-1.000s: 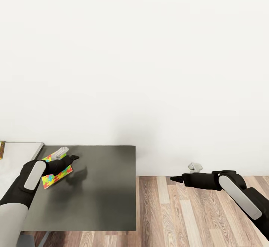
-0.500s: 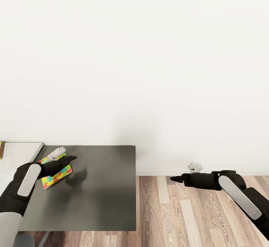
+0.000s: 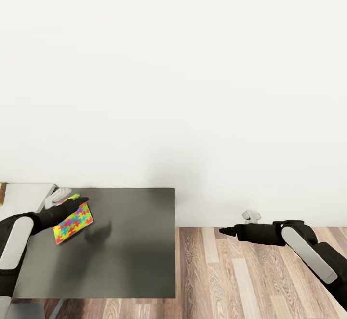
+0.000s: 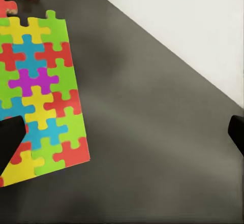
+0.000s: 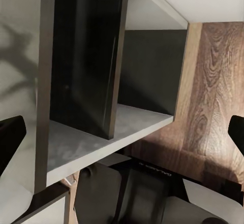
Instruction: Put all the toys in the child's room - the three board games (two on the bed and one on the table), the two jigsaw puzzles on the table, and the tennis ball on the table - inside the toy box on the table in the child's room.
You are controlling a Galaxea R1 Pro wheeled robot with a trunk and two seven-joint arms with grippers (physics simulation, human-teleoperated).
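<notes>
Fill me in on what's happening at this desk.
The robot's left arm reaches over the dark-grey table top, its left pincer at the far edge of a jigsaw puzzle that lies flat there. The wrist view shows the jaws spread, one fingertip over the puzzle's corner, so nothing is gripped. The right pincer hangs open above the wood floor, off the table's side, holding nothing.

We see the left gripper (image 3: 72, 199) has drawn back leftward, uncovering more of the jigsaw puzzle (image 3: 73, 222).

Left gripper (image 3: 72, 199) over jigsaw puzzle (image 3: 73, 222), contact unclear.
</notes>
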